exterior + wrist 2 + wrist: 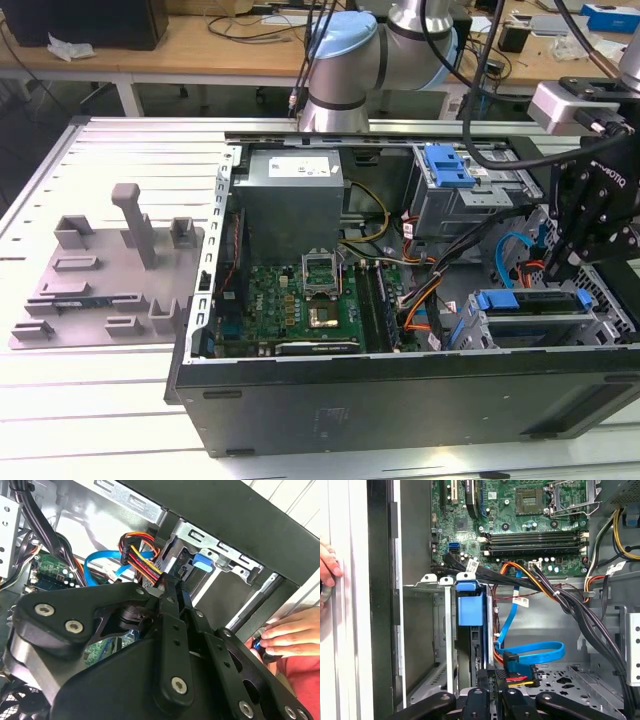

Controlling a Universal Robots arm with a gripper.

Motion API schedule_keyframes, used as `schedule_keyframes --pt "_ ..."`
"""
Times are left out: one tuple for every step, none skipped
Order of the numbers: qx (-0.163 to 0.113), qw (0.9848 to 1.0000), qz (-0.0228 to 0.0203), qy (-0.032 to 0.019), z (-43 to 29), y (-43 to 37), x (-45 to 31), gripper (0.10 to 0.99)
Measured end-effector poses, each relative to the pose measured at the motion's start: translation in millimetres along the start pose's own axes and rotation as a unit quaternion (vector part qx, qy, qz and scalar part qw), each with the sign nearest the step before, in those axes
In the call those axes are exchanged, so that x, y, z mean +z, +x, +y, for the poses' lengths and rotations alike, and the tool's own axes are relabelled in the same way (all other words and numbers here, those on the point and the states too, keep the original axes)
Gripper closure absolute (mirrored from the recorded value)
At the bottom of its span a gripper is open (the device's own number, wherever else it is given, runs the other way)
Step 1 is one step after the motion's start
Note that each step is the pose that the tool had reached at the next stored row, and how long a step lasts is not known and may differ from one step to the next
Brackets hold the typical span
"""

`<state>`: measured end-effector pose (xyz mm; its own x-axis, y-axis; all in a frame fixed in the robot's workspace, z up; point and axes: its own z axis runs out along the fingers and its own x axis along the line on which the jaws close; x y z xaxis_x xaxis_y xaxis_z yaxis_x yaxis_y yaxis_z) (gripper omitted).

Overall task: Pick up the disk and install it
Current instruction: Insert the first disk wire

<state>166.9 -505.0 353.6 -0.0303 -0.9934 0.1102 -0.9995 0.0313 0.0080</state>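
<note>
Holding the pincer [556, 268] nearly shut, a small gap between the fingertips, low inside the open computer case [300, 400] at the exterior view's right. Showing the disk [530, 299] as a flat drive standing on edge in the grey drive cage [605, 318], with a bright blue plastic frame running along its upper edge and silver-grey metal below. Lying just under the pincer tips there; touching or not, cannot tell.

Looking along the fingers in the first wrist view and finding the pincer [492, 674] close beside the near end of the disk [470, 607]. Seeing the blue frame end rising between two pale metal cage walls, with the thin dark edge of the drive beneath it. Also catching in that view the green motherboard [520, 525], a looping blue flat cable [530, 652], bundled black wires [580, 610], and part of a person's hand [327, 562] over the worktop beyond the case.

Giving, in the second wrist view, the black pincer [172, 582] from behind, pointing toward the cage mouth. Showing too the hand [292, 632] gripping a small dark-and-blue object outside the case.

Adding, in the exterior view, a grey moulded fixture [110, 270] lying on the slatted worktop [100, 420] to the left of the case. Taking in the arm's pale-blue joint [345, 50] behind it as well.
</note>
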Motion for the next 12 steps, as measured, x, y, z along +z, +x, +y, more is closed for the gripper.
schedule_keyframes --pt "0.0 1.0 0.0 0.0 0.0 0.3 -0.5 0.922" --pt "0.0 1.0 0.0001 0.0 0.0 0.5 -0.9 0.922" --pt "0.0 1.0 0.0001 0.0 0.0 0.8 -1.4 0.922" --pt "0.0 1.0 0.0001 0.0 0.0 1.2 -1.8 0.922" --pt "0.0 1.0 0.0001 0.0 0.0 1.6 -2.2 0.922" --pt "0.0 1.0 0.0 0.0 0.0 2.0 -2.1 0.922" --pt "0.0 1.0 0.0 0.0 0.0 2.0 -2.2 0.922" --pt "0.0 1.0 0.0 0.0 0.0 2.0 -2.2 0.922" --pt "0.0 1.0 0.0001 0.0 0.0 2.1 -2.3 0.922" --pt "0.0 1.0 0.0 0.0 0.0 2.1 -2.2 0.922" --pt "0.0 1.0 0.0001 0.0 0.0 2.5 -2.2 0.922" --pt "0.0 1.0 0.0001 0.0 -0.1 2.7 -2.2 0.922"
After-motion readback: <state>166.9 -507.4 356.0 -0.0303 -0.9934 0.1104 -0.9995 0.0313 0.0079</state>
